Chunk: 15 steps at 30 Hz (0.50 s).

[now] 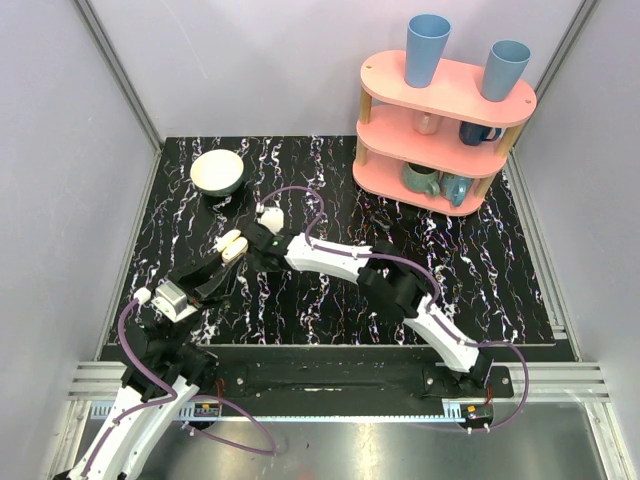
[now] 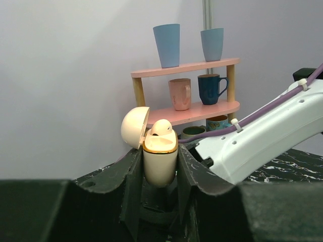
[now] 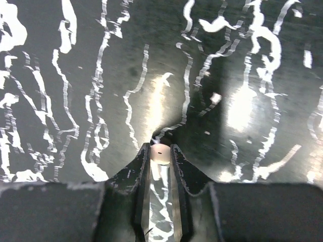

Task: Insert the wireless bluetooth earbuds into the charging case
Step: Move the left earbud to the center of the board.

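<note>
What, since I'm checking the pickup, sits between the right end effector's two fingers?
A small cream-white earbud, pinched in the right end effector, with the black marbled table beyond it. The right wrist view shows it.

1. Your left claw (image 2: pixel 160 174) has the charging case (image 2: pixel 160 164) upright between its fingers, lid hinged open to the left in the wrist view.
2. One earbud (image 2: pixel 162 127) sits in the case's open top.
3. The other earbud (image 3: pixel 160 154) is pinched at the tips of your right claw (image 3: pixel 160 157), over the counter (image 3: pixel 75 75).
4. The bowl (image 1: pixel 217 172) stands on the counter at back left, behind both claws.
5. The shelf rack (image 1: pixel 445 135) stands at back right, with two tumblers (image 1: pixel 427 50) on top and mugs (image 1: pixel 478 132) on both lower tiers.
</note>
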Each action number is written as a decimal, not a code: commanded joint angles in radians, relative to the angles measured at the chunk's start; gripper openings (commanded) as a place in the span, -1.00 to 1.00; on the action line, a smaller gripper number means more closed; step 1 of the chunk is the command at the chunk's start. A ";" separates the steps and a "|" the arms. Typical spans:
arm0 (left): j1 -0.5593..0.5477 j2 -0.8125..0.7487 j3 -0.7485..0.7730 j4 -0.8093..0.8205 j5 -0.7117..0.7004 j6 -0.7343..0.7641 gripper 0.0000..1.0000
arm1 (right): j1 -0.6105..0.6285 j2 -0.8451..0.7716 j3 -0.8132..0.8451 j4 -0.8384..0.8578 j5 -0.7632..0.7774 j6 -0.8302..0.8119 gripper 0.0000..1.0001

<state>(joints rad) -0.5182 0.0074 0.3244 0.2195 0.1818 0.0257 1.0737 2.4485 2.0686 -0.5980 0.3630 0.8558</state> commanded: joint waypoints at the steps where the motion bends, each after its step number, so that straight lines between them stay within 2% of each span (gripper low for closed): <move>1: 0.006 -0.150 0.002 0.050 0.007 -0.007 -1.00 | 0.005 -0.136 -0.135 0.030 0.076 -0.110 -0.70; 6: 0.007 -0.147 0.002 0.050 0.008 -0.009 -1.00 | 0.005 -0.230 -0.310 0.076 0.080 -0.147 -0.70; 15: 0.009 -0.136 0.004 0.050 0.010 -0.004 -1.00 | 0.005 -0.322 -0.447 0.073 0.103 -0.170 -0.66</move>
<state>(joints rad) -0.5175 0.0074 0.3244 0.2195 0.1822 0.0257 1.0737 2.1941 1.6604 -0.5312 0.4137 0.7143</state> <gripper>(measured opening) 0.327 0.221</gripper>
